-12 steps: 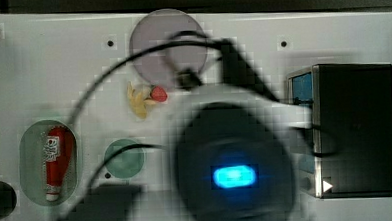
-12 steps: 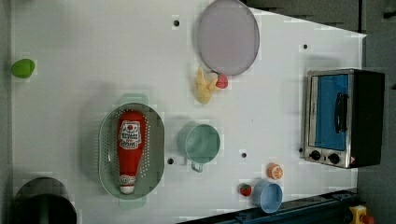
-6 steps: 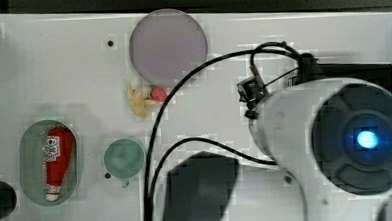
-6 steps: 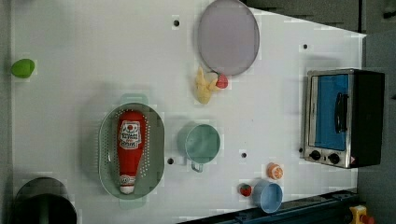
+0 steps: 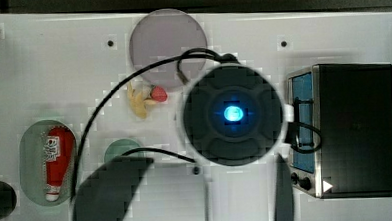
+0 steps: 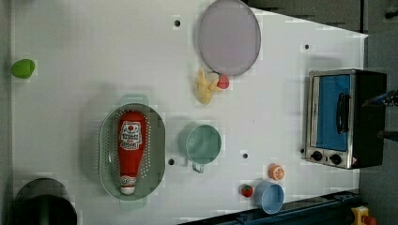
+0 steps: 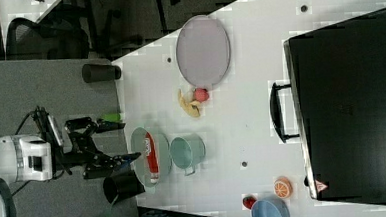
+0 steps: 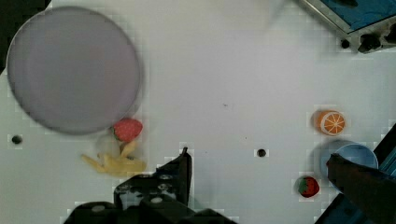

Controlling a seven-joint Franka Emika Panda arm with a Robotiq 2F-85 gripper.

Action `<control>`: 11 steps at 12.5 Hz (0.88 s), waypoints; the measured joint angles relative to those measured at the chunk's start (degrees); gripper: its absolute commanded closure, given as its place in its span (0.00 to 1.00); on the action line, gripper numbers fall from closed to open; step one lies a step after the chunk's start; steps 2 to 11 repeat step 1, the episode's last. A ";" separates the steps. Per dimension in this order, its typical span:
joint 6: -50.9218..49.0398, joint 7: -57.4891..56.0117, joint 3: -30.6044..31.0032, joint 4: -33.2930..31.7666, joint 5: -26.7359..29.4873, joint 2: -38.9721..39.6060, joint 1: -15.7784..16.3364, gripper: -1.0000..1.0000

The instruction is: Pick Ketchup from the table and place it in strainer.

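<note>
My jaws are standing wide apart, released and grasping nothing; in the right view they are hanging above the right view's left edge of the white worktop (image 6: 94,56), just beside the strainer. The Ketchup (image 6: 131,150), a red plastic squeeze bottle with a white cap and a white label, is lying on its side inside the strainer (image 6: 159,140), a pale green oval plastic basket with a perforated base. The bottle is running along the hollow's length, its cap pointing toward the left view's bottom.

Just to the left view's right of the strainer, a round green plastic cup (image 6: 202,144) with a small handle is standing apart from it. A large round lilac plate (image 6: 229,36) is lying near the left view's top, with a small red strawberry (image 6: 223,82) and a yellow peeled banana toy (image 6: 204,89) just below its rim. A silver toaster oven with a blue door (image 6: 345,117) is sitting at the left view's right. An orange slice (image 6: 276,172), a second strawberry (image 6: 247,190) and a blue bowl (image 6: 270,197) are grouped near the left view's bottom edge.
</note>
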 measured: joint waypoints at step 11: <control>-0.18 0.00 0.38 0.11 0.01 -0.01 0.15 0.00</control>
